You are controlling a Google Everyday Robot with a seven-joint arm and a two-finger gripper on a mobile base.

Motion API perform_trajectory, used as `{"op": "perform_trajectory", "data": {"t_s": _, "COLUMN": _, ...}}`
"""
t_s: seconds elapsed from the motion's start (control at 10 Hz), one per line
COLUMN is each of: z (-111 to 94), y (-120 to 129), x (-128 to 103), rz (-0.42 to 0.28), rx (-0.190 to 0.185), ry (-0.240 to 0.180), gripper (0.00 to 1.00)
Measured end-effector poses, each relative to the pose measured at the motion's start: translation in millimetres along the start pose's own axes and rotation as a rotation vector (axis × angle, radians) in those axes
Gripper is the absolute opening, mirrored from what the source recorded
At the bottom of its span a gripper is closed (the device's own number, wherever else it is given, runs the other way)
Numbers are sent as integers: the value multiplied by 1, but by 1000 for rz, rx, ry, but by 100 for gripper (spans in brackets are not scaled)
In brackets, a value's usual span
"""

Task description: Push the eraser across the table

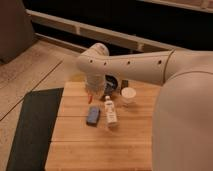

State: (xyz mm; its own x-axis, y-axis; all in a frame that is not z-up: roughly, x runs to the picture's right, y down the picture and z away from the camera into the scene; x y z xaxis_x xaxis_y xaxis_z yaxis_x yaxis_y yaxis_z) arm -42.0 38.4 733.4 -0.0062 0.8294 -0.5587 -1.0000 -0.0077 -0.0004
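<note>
Gripper (91, 96), clenched, hangs well above the tabletop (100, 150) just beyond the eraser (93, 115), which lies flat beside a white bottle (110, 112). For a clean push: lower it behind the eraser's far edge, press centrally, and avoid the bottle.

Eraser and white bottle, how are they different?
The eraser is dark blue-grey; the white bottle is pale with a label. The eraser is a flat block; the white bottle is longer and narrower. Both rest side by side on the table, with the end effector just beyond them.
</note>
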Motion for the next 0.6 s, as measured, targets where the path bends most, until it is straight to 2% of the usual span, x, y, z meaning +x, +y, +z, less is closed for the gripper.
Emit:
{"op": "perform_trajectory", "data": {"t_s": 0.2, "z": 7, "y": -6, "x": -14, "rz": 13, "rx": 18, "ry": -6, "gripper": 0}}
{"op": "perform_trajectory", "data": {"t_s": 0.3, "z": 11, "y": -14, "x": -32, "rz": 22, "rx": 25, "ry": -20, "gripper": 0}}
{"op": "perform_trajectory", "data": {"t_s": 0.4, "z": 17, "y": -25, "x": -61, "rz": 14, "rx": 25, "ry": -51, "gripper": 0}}
{"op": "perform_trajectory", "data": {"t_s": 0.6, "z": 21, "y": -39, "x": -105, "rz": -38, "rx": 10, "ry": -110, "gripper": 0}}
